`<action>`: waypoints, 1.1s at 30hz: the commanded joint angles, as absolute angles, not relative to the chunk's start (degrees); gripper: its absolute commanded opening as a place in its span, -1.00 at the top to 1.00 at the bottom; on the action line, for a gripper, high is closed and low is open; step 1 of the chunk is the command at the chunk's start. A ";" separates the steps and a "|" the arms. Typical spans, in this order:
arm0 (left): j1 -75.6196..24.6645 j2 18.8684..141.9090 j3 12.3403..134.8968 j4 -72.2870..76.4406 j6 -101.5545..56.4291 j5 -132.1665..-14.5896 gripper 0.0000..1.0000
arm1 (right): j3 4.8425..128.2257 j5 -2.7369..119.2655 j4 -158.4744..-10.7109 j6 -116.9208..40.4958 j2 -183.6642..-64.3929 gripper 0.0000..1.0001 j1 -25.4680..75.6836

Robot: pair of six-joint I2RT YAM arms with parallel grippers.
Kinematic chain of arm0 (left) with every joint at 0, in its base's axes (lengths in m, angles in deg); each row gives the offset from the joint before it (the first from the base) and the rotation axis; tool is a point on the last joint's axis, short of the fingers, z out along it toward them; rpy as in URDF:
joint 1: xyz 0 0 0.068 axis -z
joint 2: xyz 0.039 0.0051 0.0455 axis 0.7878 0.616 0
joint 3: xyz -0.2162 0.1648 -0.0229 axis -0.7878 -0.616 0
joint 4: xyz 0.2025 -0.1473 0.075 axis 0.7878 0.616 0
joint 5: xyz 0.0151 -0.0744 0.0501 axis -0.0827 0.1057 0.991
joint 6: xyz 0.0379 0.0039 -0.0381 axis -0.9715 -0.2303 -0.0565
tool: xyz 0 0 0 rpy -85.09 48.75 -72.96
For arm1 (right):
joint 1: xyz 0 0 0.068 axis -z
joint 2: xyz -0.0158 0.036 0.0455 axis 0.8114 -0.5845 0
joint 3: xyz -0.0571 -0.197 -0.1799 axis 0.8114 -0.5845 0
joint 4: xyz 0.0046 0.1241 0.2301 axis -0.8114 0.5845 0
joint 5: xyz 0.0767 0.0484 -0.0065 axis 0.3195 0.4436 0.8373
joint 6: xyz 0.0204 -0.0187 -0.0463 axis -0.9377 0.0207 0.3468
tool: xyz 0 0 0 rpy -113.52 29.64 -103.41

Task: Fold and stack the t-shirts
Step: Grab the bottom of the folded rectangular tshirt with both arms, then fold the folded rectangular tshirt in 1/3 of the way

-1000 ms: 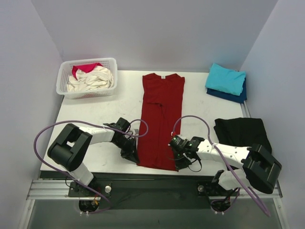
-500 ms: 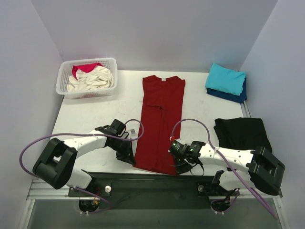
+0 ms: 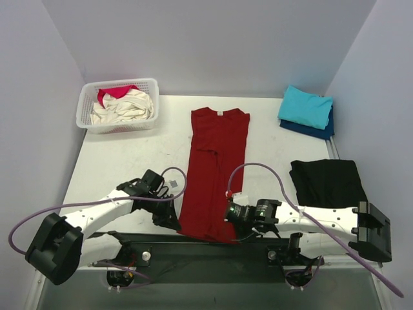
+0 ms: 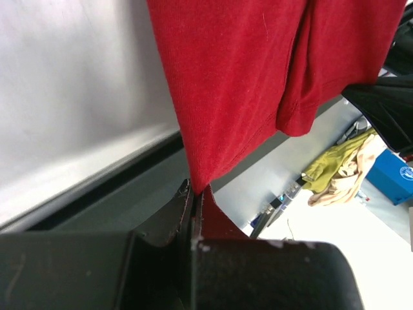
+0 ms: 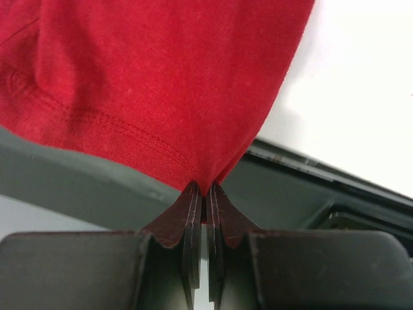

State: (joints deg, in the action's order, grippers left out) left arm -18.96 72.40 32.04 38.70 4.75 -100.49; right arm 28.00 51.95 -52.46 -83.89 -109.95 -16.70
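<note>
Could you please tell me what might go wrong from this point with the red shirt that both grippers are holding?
1. The left gripper and the right gripper pinch only the very corners of the dark red cotton t-shirt's hem, so either corner may slip free.
2. The hem hangs past the white table's near edge, so it might catch on the dark rail below.

- No legible text, number or brand was found in any view.
- A small white neck label (image 3: 219, 111) was noted at the collar of the dark red t-shirt (image 3: 216, 161) in the top view; it was too small to be read.
- A round white mark (image 4: 405, 173) was noted on a blue box (image 4: 390, 169) in the left wrist view; its lettering was blurred and could not be made out.
</note>
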 commanded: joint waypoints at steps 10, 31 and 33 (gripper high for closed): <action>-17.70 71.16 40.98 41.71 7.70 -92.72 1.00 | 40.02 37.36 -36.59 -85.90 -107.28 1.00 -15.31; -22.00 100.68 75.18 42.06 -0.83 -80.23 1.00 | 56.00 39.64 -49.77 -55.93 -126.78 1.00 15.64; -23.41 103.93 78.33 41.45 -1.44 -79.80 1.00 | 57.95 40.68 -51.08 -53.99 -130.47 1.00 16.70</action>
State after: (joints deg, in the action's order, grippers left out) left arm -21.45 100.99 72.93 42.33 0.91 -81.94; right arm 53.92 39.60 -48.92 -59.49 -127.46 15.25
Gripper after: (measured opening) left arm 0.037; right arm 0.045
